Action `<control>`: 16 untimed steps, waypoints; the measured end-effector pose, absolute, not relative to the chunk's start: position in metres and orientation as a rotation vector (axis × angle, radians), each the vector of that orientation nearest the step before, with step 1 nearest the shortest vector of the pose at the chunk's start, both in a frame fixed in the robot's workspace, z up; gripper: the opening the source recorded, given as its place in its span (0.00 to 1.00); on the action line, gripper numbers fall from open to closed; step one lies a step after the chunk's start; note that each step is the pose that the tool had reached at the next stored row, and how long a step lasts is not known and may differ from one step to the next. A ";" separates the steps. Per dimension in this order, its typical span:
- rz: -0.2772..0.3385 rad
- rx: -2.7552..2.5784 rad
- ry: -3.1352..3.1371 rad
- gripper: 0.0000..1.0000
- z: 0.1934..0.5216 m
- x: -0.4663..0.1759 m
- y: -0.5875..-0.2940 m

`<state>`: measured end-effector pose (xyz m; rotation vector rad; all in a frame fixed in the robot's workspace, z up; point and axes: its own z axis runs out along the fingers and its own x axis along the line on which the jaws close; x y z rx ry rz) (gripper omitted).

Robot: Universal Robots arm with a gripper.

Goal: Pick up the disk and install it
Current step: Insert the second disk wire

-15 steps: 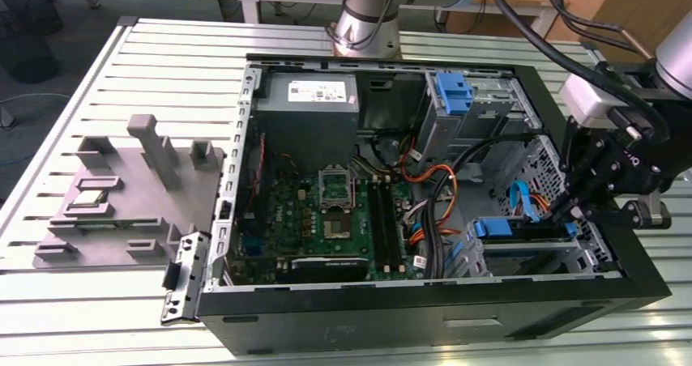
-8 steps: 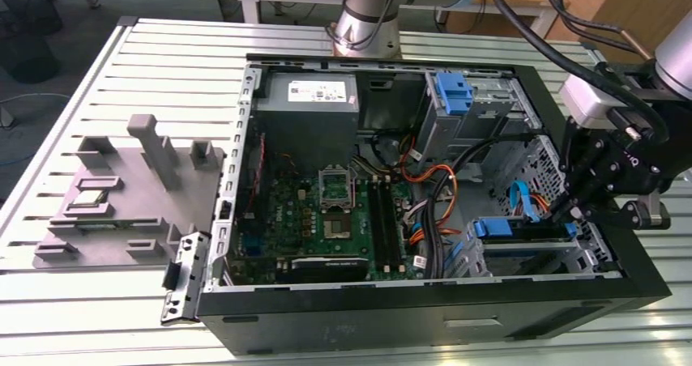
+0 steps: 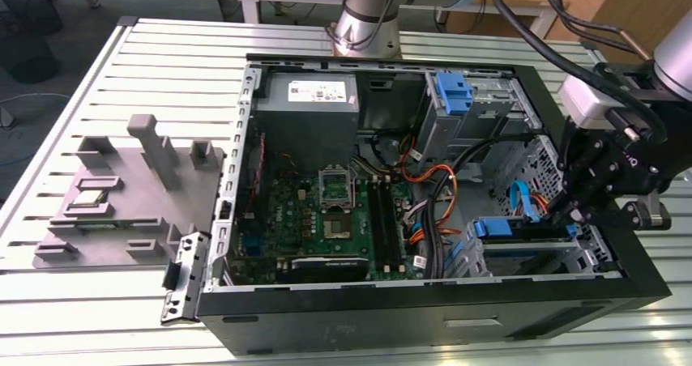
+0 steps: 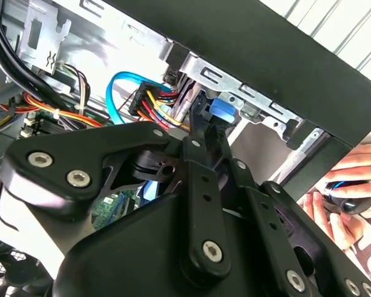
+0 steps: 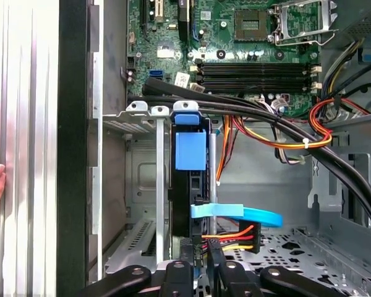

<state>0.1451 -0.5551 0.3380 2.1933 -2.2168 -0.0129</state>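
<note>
Since the disk (image 5: 189,195) already stands on edge inside the drive cage (image 5: 142,112), at the corner of the computer case (image 3: 433,321) on the exterior view's right, I judge the step in hand to be seating it, not fetching it. My hand (image 5: 201,265) sits right at the disk's near end, in line with its length. Whether it is clamped on the disk or only set against it, I cannot tell. The blue frame (image 5: 190,150) shows along the disk's edge between the cage's grey rails. To do this well, I would keep the disk parallel to those rails, so the frame slides rather than wedges, and push straight along the bay with no twist. The blue data cable (image 5: 247,215) and the power plug (image 5: 236,235) with its red, yellow and black wires lie just beside my hand, touching or nearly so. They need to stay out of the slot, or they could snag or be pinched. The thick black cable bundle (image 5: 284,127) crosses just past the cage's far end. Someone's fingers (image 4: 352,164) rest on the slotted desk (image 3: 162,50) beside the case wall, so I would keep any sideways swing small.
</note>
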 end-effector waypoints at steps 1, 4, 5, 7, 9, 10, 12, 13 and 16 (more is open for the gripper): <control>-0.013 2.193 -2.217 0.24 0.338 0.144 -0.555; -0.012 2.193 -2.216 0.24 0.336 0.143 -0.554; -0.008 2.192 -2.215 0.24 0.336 0.143 -0.554; -0.005 2.190 -2.214 0.24 0.335 0.143 -0.554; -0.004 2.190 -2.214 0.24 0.334 0.142 -0.554; -0.004 2.191 -2.214 0.24 0.334 0.142 -0.554; -0.003 2.191 -2.214 0.24 0.333 0.141 -0.554; -0.003 2.191 -2.215 0.24 0.333 0.140 -0.554; -0.002 2.192 -2.215 0.24 0.332 0.139 -0.553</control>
